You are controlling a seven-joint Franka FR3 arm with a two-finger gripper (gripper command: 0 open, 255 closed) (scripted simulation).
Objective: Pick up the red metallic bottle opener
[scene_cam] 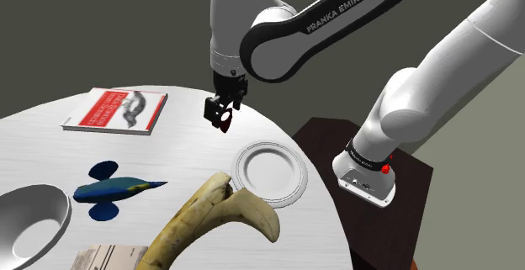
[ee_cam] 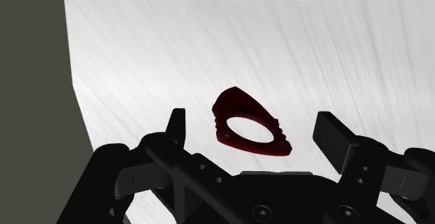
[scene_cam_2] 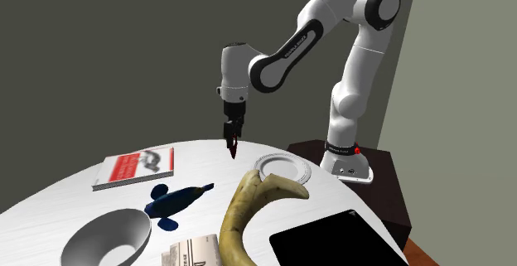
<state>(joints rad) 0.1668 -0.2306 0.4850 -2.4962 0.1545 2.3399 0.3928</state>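
Observation:
The dark red bottle opener (ee_cam: 237, 104), a rounded triangle with an oval hole, lies between my gripper's fingers on the white table (ee_cam: 174, 41). My black gripper (ee_cam: 252, 128) is open, and there is a gap between the opener and each finger. In the shoulder view the gripper (scene_cam: 224, 117) points straight down near the table's far edge, with the red opener (scene_cam: 225, 128) at its tips. The second exterior view shows the gripper (scene_cam_2: 233, 138) with the opener (scene_cam_2: 234, 151) just under it, at the table's back rim.
A white plate (scene_cam: 269, 172) sits close beside the gripper. A red and white book (scene_cam: 116, 110) lies toward the shoulder view's left. Nearer are a blue fish figure (scene_cam: 109, 191), a large curved horn (scene_cam: 210, 218), a white bowl (scene_cam: 34, 218) and a black slab (scene_cam_2: 331, 239).

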